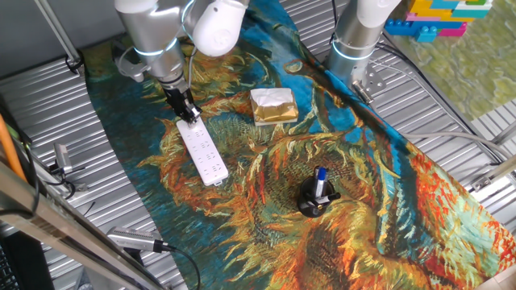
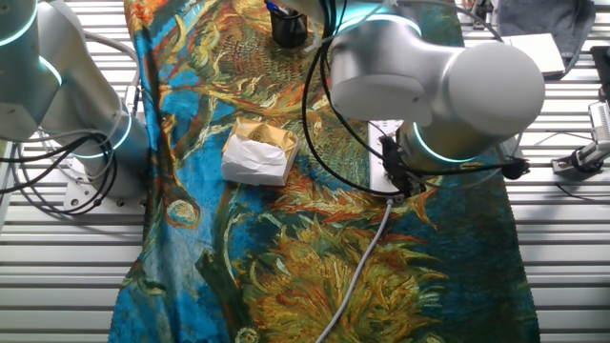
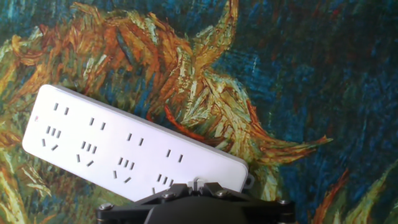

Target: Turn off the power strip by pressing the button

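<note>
**Over the switch end**

My gripper (image 1: 187, 111) sits at the strip's (image 1: 203, 153) near end, on the cloth left of the foil block (image 1: 273, 105). I can't tell whether the fingers are parted. I judge the press is underway; next, push straight down.

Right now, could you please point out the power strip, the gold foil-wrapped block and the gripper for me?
power strip (image 1: 205, 153), one fixed view, middle of its white top face.
gold foil-wrapped block (image 1: 273, 105), one fixed view, centre of its top.
gripper (image 1: 189, 113), one fixed view, fingertips over the strip's end.
</note>
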### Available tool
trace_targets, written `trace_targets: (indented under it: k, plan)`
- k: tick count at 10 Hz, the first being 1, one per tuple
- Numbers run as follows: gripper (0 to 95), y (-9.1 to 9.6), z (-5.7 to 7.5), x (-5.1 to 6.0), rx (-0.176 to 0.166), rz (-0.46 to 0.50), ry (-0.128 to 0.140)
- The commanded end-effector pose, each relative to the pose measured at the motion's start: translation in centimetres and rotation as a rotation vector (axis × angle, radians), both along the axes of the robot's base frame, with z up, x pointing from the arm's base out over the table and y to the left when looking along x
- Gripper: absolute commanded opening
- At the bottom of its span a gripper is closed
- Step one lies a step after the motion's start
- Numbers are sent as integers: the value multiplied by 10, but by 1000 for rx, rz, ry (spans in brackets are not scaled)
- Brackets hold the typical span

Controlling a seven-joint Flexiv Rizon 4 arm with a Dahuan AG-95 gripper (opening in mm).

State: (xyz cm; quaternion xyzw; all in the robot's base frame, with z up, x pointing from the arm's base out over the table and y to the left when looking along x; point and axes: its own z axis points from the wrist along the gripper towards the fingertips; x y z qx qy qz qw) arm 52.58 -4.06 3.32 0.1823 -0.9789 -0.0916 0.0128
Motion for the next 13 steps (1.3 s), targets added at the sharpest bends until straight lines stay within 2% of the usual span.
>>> trace_targets:
  k: [1,2,3,4,5,7,8,11,13]
  plan:
    - [0,-1,-7,1,2,3,-1]
    - [0,-1,-10,1,12,4,2]
    - [0,-1,-5,0,49,-12,23]
    - [0,0,6,-1,42,-19,30]
    - [0,2,21,-1,21,-31,33]
    - [0,5,36,-2,-46,-21,24]
    - [0,5,38,-2,-52,-23,20]
    - [0,12,61,-2,-153,-31,11]
    - [0,13,63,-2,-209,-44,15]
